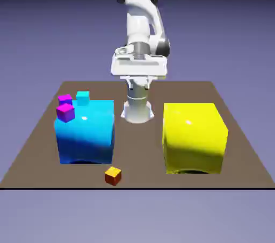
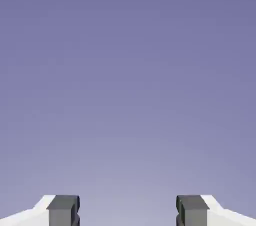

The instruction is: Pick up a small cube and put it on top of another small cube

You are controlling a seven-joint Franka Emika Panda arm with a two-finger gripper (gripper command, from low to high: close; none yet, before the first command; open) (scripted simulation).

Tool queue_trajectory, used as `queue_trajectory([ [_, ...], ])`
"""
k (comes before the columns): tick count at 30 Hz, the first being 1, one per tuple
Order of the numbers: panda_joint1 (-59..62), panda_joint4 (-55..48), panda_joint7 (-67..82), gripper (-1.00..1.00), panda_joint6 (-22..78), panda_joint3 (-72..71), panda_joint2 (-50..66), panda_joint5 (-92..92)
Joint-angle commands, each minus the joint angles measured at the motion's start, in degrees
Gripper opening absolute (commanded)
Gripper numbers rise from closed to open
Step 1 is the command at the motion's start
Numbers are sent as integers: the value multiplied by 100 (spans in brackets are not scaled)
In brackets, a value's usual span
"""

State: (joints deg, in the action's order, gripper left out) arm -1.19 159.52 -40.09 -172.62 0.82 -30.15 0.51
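High in the middle of the frame, the gripper (image 2: 128, 211) hung wide apart, nothing between its tips! And the small orange cube (image 1: 113, 176) sat bottom centre-left, near the table's (image 1: 138, 177) front edge!

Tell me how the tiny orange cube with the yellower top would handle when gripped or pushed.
The tiny orange cube with a yellower top looks solid and straight-edged, so probably stiff. Its flat faces suggest sliding over rolling. Its glossy top may mean slightly slippery.

Fingers (image 2: 63, 210) cut off by hand view's bottom edge; surface (image 1: 138, 150) partly hidden behind big blue block (image 1: 86, 134).
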Motion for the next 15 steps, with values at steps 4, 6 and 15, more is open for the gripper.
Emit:
queue_trajectory([
  [4, -168, -492, 784, 0, 461, 271, 831, 168],
  [6, -251, -737, 1176, 0, 691, 407, 1246, 252],
  [15, -628, -1843, 2940, 0, 1728, 1017, 3115, 629],
])
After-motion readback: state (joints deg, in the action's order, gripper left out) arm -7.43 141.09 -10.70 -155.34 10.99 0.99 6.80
